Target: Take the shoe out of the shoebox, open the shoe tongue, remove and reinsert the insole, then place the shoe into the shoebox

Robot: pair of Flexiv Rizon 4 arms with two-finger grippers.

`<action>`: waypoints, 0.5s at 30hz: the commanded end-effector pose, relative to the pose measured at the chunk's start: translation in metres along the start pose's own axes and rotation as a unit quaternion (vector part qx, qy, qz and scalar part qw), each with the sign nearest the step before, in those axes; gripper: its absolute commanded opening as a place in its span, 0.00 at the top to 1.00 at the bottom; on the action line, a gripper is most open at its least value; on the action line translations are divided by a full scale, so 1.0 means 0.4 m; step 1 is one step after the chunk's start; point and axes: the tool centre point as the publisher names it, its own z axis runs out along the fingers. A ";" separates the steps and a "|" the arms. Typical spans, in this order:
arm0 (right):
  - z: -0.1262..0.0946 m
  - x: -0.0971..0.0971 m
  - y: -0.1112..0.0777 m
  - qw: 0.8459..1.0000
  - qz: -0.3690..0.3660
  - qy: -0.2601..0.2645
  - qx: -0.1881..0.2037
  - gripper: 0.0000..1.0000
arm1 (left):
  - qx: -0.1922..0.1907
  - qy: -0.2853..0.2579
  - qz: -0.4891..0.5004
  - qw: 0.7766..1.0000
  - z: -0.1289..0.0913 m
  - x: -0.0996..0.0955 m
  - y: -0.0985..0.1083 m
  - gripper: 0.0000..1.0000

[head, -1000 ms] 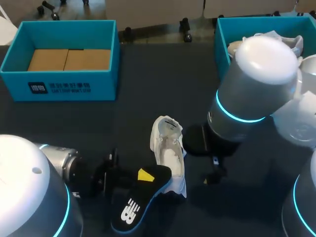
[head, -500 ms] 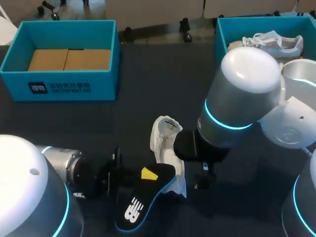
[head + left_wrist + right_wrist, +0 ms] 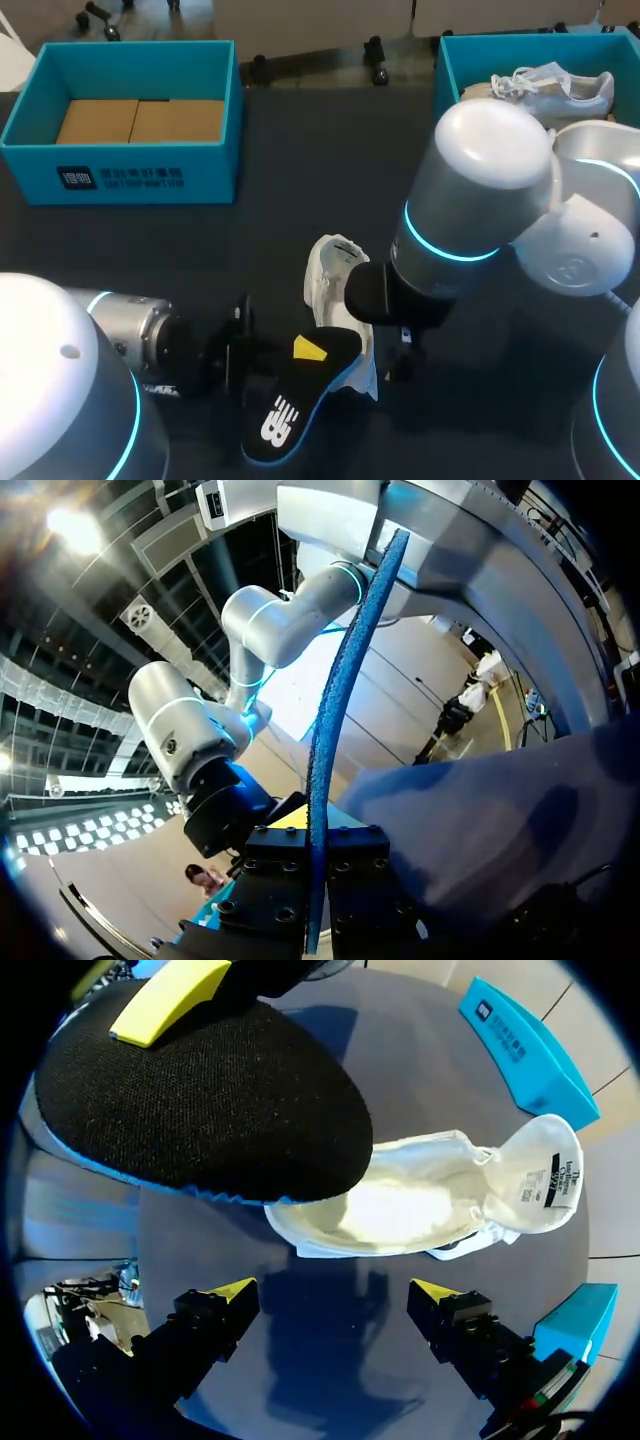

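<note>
Insole (image 3: pixel 292 405), black on top with a blue edge: clamped between the two fingers of the left gripper (image 3: pixel 306 352), one yellow tip pressed on its upper face; held at a tilt off the table (image 3: pixel 300 170), its far end over the near end of the shoe (image 3: pixel 338 300), contact between the two not discernible. Seen edge-on in the left wrist view (image 3: pixel 330 720), running up from between the closed black fingers of that gripper (image 3: pixel 312 875)

Shoe, white: on the table near the middle, between the two arms, opening upward, pale inside visible (image 3: pixel 420 1200); labelled tongue at its far end, pulled open. Outside both boxes

Right gripper (image 3: pixel 332 1292): fingers wide apart, holding nothing, poised over bare table just beside the shoe; in the head view hidden under the wrist of the right arm (image 3: pixel 470 210), which comes in past the shoe's right side

Left shoebox (image 3: pixel 120 178), blue: far left of the table, well apart from the shoe, brown cardboard insert (image 3: pixel 140 120) on its floor

Right shoebox (image 3: pixel 447 70), blue: far right corner, holding a second white shoe (image 3: pixel 555 85), laced, lying on its side
</note>
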 end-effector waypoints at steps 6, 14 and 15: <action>0.007 0.000 0.006 1.000 0.000 0.000 0.001 0.00 | -0.012 -0.005 -0.036 0.999 0.006 0.015 0.023 1.00; 0.007 0.000 0.006 1.000 0.000 0.000 0.001 0.00 | -0.028 -0.011 -0.068 0.997 0.004 0.022 0.055 1.00; 0.007 0.000 0.006 1.000 0.000 0.000 0.001 0.00 | -0.032 -0.013 -0.070 0.997 0.004 0.022 0.059 1.00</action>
